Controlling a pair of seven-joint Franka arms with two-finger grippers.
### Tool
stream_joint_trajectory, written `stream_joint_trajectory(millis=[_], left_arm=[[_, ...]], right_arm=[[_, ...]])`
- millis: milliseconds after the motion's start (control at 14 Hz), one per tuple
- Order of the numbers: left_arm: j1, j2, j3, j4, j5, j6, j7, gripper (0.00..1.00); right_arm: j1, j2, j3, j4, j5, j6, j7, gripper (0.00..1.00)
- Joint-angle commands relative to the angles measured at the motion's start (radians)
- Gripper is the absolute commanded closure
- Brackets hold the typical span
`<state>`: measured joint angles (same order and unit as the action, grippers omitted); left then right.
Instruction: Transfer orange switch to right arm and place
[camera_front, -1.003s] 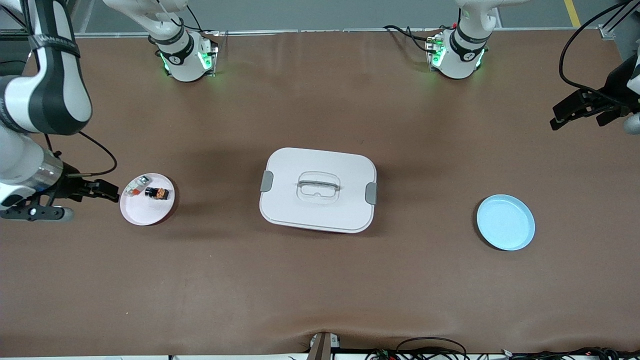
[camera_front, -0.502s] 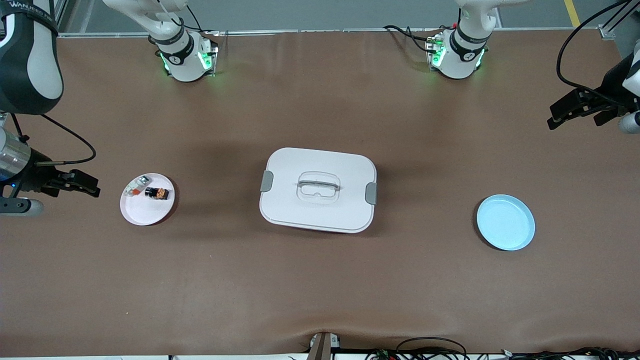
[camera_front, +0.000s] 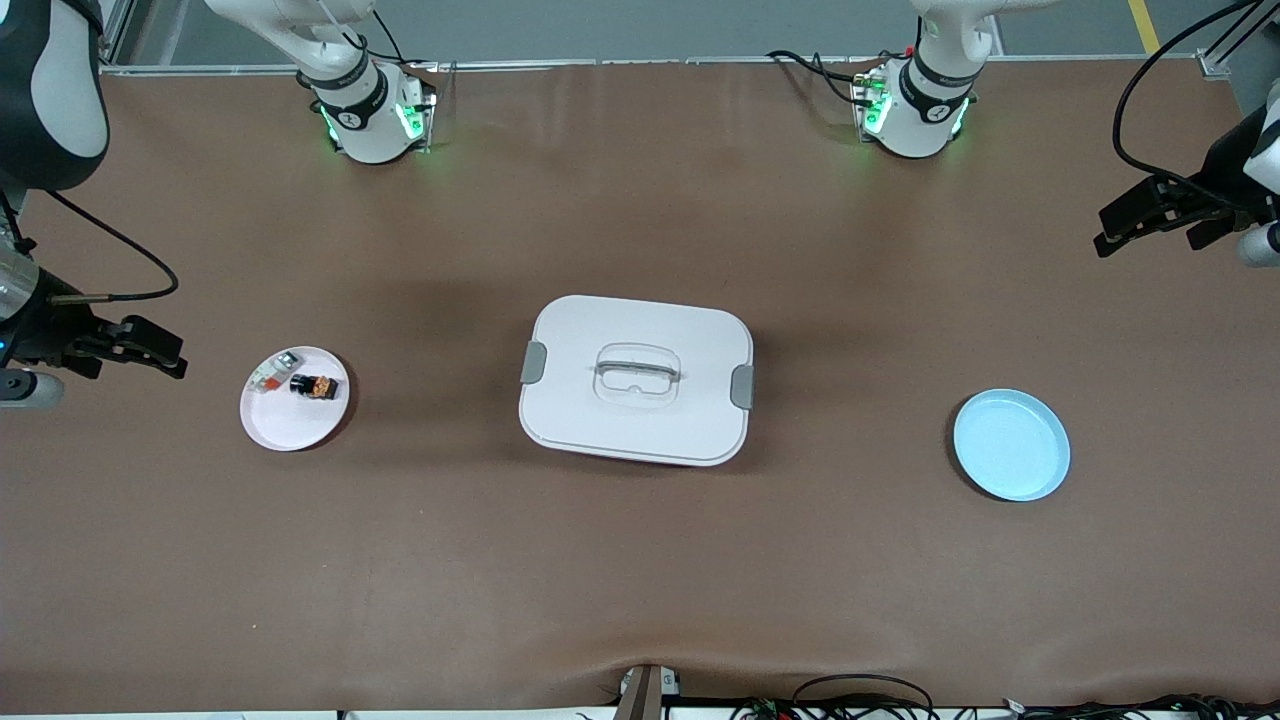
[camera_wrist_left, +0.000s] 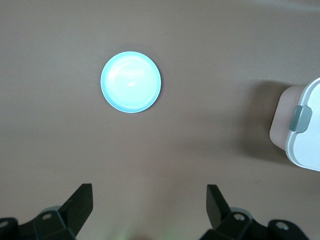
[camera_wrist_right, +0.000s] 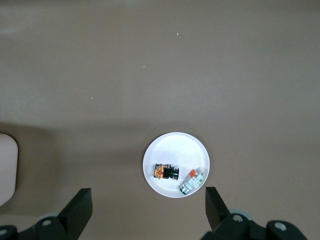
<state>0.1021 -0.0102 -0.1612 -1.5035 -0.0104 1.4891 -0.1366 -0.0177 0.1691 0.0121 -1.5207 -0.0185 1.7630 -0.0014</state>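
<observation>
The orange switch (camera_front: 314, 386), a tiny black part with an orange band, lies on a small white plate (camera_front: 285, 428) next to a white-grey part (camera_front: 270, 373). In the right wrist view the switch (camera_wrist_right: 166, 172) and the plate (camera_wrist_right: 175, 145) show between my open fingers. My right gripper (camera_front: 165, 352) is open and empty, up over the bare table beside that plate, toward the right arm's end; it shows in its own view (camera_wrist_right: 148, 200). My left gripper (camera_front: 1108, 232) is open and empty over the left arm's end of the table, and shows in its own view (camera_wrist_left: 150, 192).
A white lidded box (camera_front: 636, 380) with grey clasps stands mid-table; its corner shows in the left wrist view (camera_wrist_left: 302, 130). An empty light blue plate (camera_front: 1010, 445) lies toward the left arm's end and shows in the left wrist view (camera_wrist_left: 131, 82).
My right gripper has drawn back from the white plate toward the right arm's end of the table. The left gripper has barely shifted. The switch has not moved.
</observation>
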Motion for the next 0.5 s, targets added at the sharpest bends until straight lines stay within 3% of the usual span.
stream_joint_trajectory(millis=[0,430], left_arm=[[0.004,-0.013,-0.008,0.002,0.017,-0.013,-0.005,0.0],[0.008,-0.014,-0.006,0.0,0.017,0.003,-0.005,0.0]], right_arm=[[0.025,-0.016,-0.021,0.004,0.012,-0.014,0.02,0.0],[0.035,-0.037,-0.027,0.049,0.012,-0.088,0.034,0.0]])
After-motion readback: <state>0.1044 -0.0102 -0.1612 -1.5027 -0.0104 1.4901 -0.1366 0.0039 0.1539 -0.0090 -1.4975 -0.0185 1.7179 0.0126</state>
